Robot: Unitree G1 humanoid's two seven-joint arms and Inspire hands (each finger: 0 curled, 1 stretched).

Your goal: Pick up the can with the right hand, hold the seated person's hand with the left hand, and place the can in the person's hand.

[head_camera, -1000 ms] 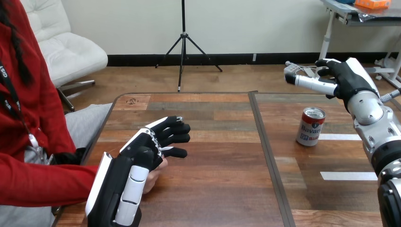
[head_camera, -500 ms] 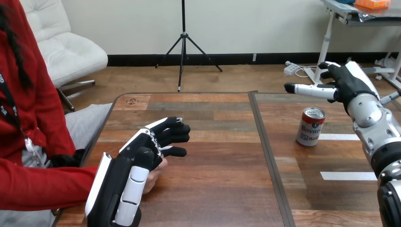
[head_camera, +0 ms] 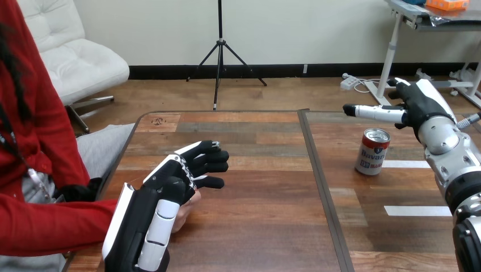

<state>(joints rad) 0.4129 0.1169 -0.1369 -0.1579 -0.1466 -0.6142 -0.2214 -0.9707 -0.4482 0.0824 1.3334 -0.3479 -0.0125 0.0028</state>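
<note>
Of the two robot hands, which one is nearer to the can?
The right hand: it hovers close by the can, not touching it. The left hand is far across the table, over the person's hand.

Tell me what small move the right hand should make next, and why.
Probably lower the right hand beside the can, ready to close round it. The can stands upright on the table, untouched. The hand hovers open above it, while the left hand lies over the person's hand.

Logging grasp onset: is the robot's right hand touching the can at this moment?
Apart. In the head view the right hand hovers above and beyond the can, with a strip of table visible between its straight fingers and the can's top.
</note>
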